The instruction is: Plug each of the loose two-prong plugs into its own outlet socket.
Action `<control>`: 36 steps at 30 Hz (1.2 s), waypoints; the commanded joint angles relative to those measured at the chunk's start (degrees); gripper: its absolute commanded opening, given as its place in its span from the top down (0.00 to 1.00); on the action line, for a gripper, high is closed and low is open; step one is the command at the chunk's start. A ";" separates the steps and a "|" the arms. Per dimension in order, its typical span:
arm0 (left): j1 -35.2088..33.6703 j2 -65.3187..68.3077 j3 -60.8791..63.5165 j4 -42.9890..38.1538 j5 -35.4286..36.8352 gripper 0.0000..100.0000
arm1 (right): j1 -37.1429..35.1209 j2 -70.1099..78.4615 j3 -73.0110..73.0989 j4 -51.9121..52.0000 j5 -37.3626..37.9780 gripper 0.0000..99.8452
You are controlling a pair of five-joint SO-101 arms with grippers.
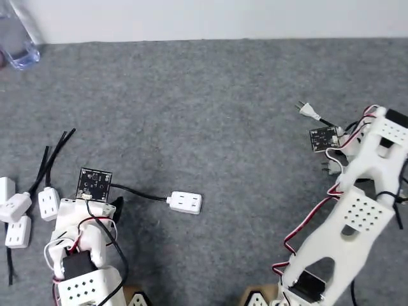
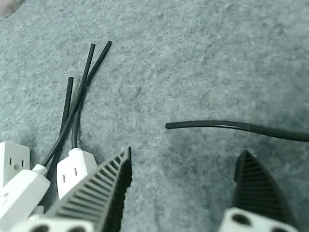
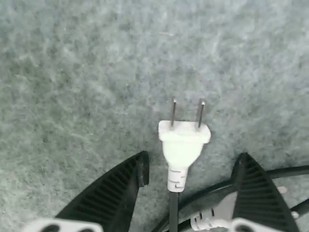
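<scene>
We take the lone outlet socket [image 1: 185, 202], lying mid-way across the grey felt tabletop [image 1: 210, 95], as our marker. The right arm [image 1: 357, 210] stands well to its right, the left arm [image 1: 83, 268] just to its left, and a cluster of further sockets [image 1: 48, 203] lies beyond that arm, farther left again. The left gripper [image 2: 186, 157] hangs with its jaws spread wide over bare felt, the lone socket's black cord [image 2: 241, 126] running past just ahead of them. The right gripper [image 3: 192, 166] is wide open, with nothing held. A white two-prong plug [image 3: 183, 140] lies flat between its jaws, far right of our marker, with its prongs [image 3: 200, 112] pointing away from the gripper. As we judge it, the step in hand is the grasp. We should close on the plug's moulded body, not the cord behind it (a cord grip would let the plug swivel), and keep the prongs level. What looks like a second plug [image 3: 207, 220] sits close by one jaw, so we should come down squarely to avoid catching it. The light socket will probably slide, so the left gripper may need to pin it.
</scene>
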 commanded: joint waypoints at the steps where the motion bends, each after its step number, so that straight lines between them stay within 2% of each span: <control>1: 0.35 0.26 -0.31 -1.76 -0.35 0.68 | 1.45 0.66 -2.99 -1.98 0.18 0.77; 4: 0.35 0.26 -0.31 -1.76 -0.35 0.68 | 0.75 0.92 -2.99 -1.80 0.18 0.82; 10: 0.35 0.26 -0.31 -1.76 -0.35 0.68 | -1.19 0.48 -3.16 0.92 -3.34 0.71; 21: 0.35 0.26 -0.31 -1.76 -0.35 0.68 | -3.47 0.57 -5.19 8.40 -3.34 0.73; 25: 0.35 0.26 -0.31 -1.76 -0.35 0.68 | -3.74 0.66 -5.19 8.40 -3.34 0.74; 29: 0.35 0.26 -0.31 -1.76 -0.35 0.68 | -3.74 1.10 -5.19 8.22 -3.34 0.80; 36: 0.35 0.26 -0.31 -1.76 -0.35 0.68 | -3.65 1.27 -5.19 7.87 -3.16 0.81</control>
